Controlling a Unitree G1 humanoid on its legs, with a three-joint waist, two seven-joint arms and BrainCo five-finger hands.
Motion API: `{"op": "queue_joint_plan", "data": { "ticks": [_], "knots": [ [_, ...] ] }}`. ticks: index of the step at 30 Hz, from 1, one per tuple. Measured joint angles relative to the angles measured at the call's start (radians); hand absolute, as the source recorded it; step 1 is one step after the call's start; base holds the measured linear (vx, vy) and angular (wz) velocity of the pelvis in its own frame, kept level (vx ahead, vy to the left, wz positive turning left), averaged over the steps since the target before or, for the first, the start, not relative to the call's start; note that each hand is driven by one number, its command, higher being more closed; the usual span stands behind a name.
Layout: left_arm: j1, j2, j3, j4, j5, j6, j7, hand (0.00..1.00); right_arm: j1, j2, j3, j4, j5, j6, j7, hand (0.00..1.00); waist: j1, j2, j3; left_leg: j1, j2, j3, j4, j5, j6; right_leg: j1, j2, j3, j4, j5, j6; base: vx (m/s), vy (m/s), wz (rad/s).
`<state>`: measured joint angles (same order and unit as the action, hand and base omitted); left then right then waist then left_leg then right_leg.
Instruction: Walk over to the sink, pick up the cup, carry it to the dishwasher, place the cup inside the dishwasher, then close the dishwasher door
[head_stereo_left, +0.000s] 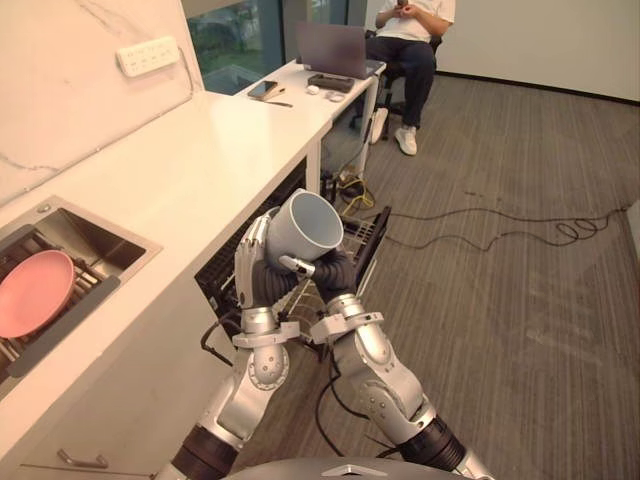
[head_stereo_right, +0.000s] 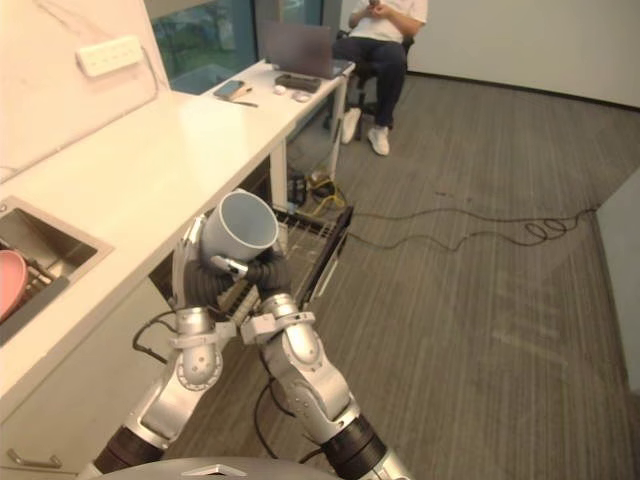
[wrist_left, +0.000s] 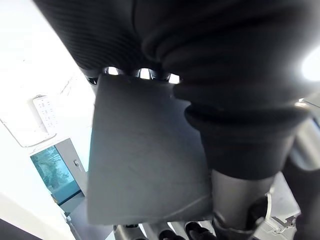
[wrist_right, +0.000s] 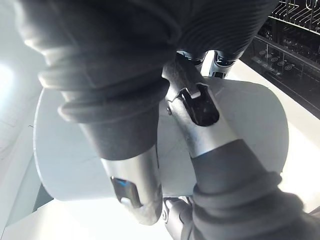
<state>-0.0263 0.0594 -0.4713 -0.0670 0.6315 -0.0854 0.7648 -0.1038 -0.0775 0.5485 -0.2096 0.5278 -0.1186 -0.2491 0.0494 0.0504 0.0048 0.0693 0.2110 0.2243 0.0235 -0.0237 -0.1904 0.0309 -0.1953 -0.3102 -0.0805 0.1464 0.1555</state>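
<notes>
**Two-handed hold on a tilted cup above the open dishwasher**

The cup (head_stereo_left: 305, 232) is off the counter, held in the air between both hands, just in front of the counter (head_stereo_left: 200, 150) edge and above the near end of the pulled-out dishwasher rack (head_stereo_left: 362, 238). It is tilted, with its mouth facing up and towards the robot. The left hand (head_stereo_left: 251, 266) has its fingers up the cup's left wall and its thumb closed against it. The right hand (head_stereo_left: 327, 272) is clamped on the near side, one finger lying across the wall.

The main risk, as I judge it, is the release. If one hand lets go before the cup is low in the rack, the smooth, slanted wall may slide out of the other hand and drop onto the wire tines. Lowering it at this tilt could also catch the rim on the rack's front bar. Swinging left could knock it on the counter edge. The sink (head_stereo_left: 100, 232) and its pink plate (head_stereo_left: 35, 292) lie well apart, out of harm's way.
</notes>
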Motion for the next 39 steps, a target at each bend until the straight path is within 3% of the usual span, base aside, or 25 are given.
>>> {"op": "queue_joint_plan", "data": {
  "ticks": [4,5,15,20,24,26,32,35,39],
  "knots": [
    [-0.001,-0.001,-0.004,0.0,-0.007,-0.001,0.011,1.0,-0.001,0.0,0.002,0.0,-0.029,-0.009,-0.004,1.0,0.001,0.004,-0.004,0.0,-0.001,0.0,-0.006,0.003,0.0,-0.002,0.0,0.0,0.0,0.0,0.0,0.0,0.0,0.0],
    [-0.001,-0.001,-0.004,0.0,-0.013,-0.001,0.011,0.0,-0.003,0.0,0.004,0.0,-0.033,-0.009,-0.009,1.0,0.001,0.004,-0.004,0.0,-0.001,0.0,-0.008,0.004,0.0,-0.003,0.0,0.0,0.0,0.0,0.0,0.0,0.0,0.0],
    [0.012,-0.001,0.0,0.043,-0.103,0.001,0.013,0.0,-0.08,0.02,-0.046,-0.001,-0.088,-0.048,-0.064,1.0,0.005,0.004,-0.005,0.0,-0.002,-0.003,-0.009,0.007,0.0,-0.002,-0.001,-0.002,0.0,0.0,0.0,0.0,0.0,0.0],
    [0.045,-0.005,0.011,0.076,-0.157,0.002,0.0,0.0,-0.096,0.035,-0.133,-0.006,-0.1,-0.055,-0.067,1.0,0.007,0.004,-0.005,-0.001,-0.006,-0.01,-0.011,0.009,0.002,0.003,-0.005,-0.008,0.0,0.001,0.001,0.0,0.0,0.03],
    [0.066,-0.022,0.082,0.079,-0.223,0.005,-0.017,0.0,-0.097,0.028,-0.22,-0.002,-0.107,-0.043,-0.058,1.0,0.009,0.003,-0.004,-0.017,-0.011,-0.038,-0.011,0.018,0.006,0.008,-0.011,-0.035,0.0,0.002,0.003,-0.01,0.001,0.17],
    [0.095,-0.028,0.124,0.079,-0.281,0.003,-0.045,0.0,-0.116,0.026,-0.282,0.044,-0.14,-0.02,-0.047,1.0,0.015,0.003,-0.004,-0.024,-0.011,-0.051,-0.011,0.023,0.006,0.011,-0.011,-0.045,0.0,0.002,0.003,-0.02,0.001,0.25],
    [0.217,-0.005,0.2,0.182,-0.418,-0.014,-0.276,0.0,-0.235,-0.105,-0.453,0.34,-0.181,0.105,0.033,1.0,0.057,-0.013,0.036,-0.141,-0.01,-0.15,0.054,0.023,0.007,-0.002,-0.011,-0.127,0.0,0.002,0.003,-0.07,-0.002,0.42],
    [0.25,0.022,0.237,0.269,-0.464,-0.013,-0.357,0.0,-0.362,-0.172,-0.475,0.45,-0.206,0.173,0.073,1.0,0.069,-0.013,0.117,-0.239,-0.005,-0.18,0.105,0.02,0.01,-0.044,-0.01,-0.168,0.0,0.009,-0.003,-0.12,0.003,0.36],
    [0.235,0.094,0.247,0.375,-0.487,-0.015,-0.443,0.0,-0.57,-0.307,-0.474,0.69,-0.251,0.244,0.141,1.0,0.127,-0.026,0.229,-0.327,-0.011,-0.223,0.093,0.084,0.017,-0.104,-0.01,-0.216,0.0,0.043,-0.014,-0.08,0.017,0.38]
  ]
}}
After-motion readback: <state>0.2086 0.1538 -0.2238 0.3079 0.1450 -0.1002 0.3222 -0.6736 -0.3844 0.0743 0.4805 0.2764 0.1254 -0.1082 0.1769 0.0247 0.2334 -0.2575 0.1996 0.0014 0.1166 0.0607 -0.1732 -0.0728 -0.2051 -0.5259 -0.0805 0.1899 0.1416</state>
